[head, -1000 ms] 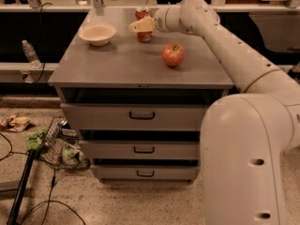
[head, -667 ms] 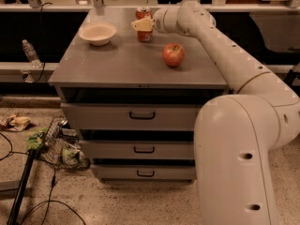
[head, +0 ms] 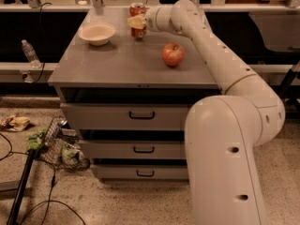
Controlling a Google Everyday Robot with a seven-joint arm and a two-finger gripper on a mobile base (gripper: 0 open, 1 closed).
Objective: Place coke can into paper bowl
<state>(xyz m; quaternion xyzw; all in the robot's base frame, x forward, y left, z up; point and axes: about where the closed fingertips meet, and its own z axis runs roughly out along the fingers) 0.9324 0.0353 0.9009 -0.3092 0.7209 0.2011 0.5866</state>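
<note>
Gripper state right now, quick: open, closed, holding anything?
Gripper: at the coke can, near the back of the cabinet top; open or closed cannot be told.

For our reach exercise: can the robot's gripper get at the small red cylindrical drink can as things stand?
Probably yes: the gripper is right at the red cylindrical coke can, nothing between them; the round red apple and off-white paper bowl sit to either side.

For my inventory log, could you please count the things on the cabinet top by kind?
can: 1
bowl: 1
apple: 1
Total: 3
The gripper is at the can, right of the bowl.
</note>
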